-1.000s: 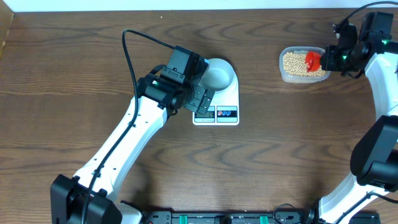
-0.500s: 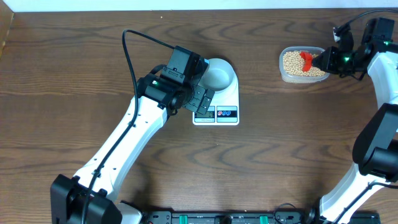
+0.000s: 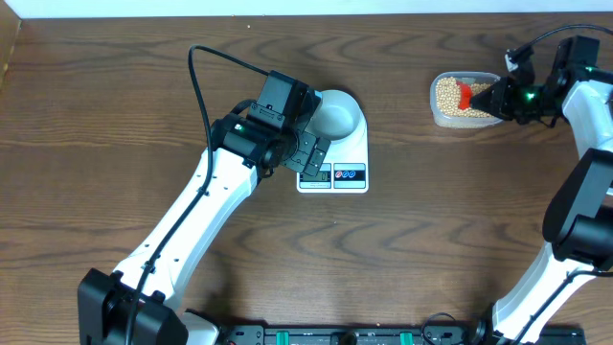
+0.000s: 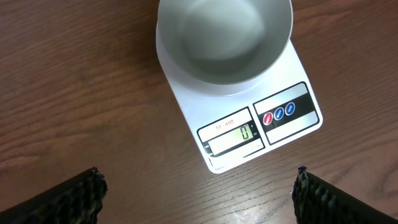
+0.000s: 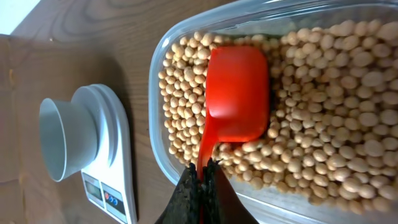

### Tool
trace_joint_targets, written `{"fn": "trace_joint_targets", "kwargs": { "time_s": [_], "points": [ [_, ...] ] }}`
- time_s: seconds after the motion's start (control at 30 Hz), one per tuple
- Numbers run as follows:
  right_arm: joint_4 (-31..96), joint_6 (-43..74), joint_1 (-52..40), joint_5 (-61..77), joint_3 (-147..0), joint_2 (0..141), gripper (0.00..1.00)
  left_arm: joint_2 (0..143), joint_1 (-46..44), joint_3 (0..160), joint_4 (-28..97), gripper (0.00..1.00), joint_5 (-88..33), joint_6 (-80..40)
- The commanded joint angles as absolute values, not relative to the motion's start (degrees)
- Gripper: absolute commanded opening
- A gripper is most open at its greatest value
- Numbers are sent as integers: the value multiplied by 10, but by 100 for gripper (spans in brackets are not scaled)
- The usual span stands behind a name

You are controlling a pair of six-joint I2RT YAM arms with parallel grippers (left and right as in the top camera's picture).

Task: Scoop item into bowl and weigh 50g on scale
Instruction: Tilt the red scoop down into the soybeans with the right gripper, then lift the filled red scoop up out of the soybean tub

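Note:
The pale bowl (image 3: 337,117) sits empty on the white scale (image 3: 345,158); both show in the left wrist view, the bowl (image 4: 224,37) above the scale (image 4: 249,130), whose display reads 0. My left gripper (image 4: 198,193) is open and empty, hovering just in front of the scale. Tan beans (image 3: 450,96) fill a clear plastic tub (image 3: 442,119) at the far right. My right gripper (image 5: 203,171) is shut on the handle of a red scoop (image 5: 237,93), whose cup lies face down on the beans (image 5: 336,124) inside the tub (image 5: 163,149). The scoop (image 3: 465,93) also shows overhead.
The left arm (image 3: 192,230) crosses the table from the front left toward the scale. The right arm (image 3: 584,192) stands along the right edge. A black cable (image 3: 206,72) loops behind the left wrist.
My right gripper has pushed the red scoop leftward and lower into the beans in the tub. The left arm, bowl and scale have not moved.

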State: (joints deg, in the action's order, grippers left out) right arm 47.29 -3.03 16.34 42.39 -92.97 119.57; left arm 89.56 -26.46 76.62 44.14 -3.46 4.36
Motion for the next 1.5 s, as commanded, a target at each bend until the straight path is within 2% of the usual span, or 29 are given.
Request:
{"fn": "trace_joint_targets", "kwargs": {
  "time_s": [0.0, 0.3, 0.77, 1.47],
  "points": [
    [476, -5, 158, 446, -930, 1222, 1, 884, -264, 768, 443, 98, -27, 47],
    [475, 32, 166, 458, -929, 1222, 1, 884, -264, 768, 443, 98, -27, 47],
    [476, 25, 250, 537, -928, 1222, 1, 884, -264, 768, 443, 98, -27, 47],
    [481, 16, 310, 655, -927, 1222, 1, 884, -264, 768, 443, 98, -27, 47]
  ]
}}
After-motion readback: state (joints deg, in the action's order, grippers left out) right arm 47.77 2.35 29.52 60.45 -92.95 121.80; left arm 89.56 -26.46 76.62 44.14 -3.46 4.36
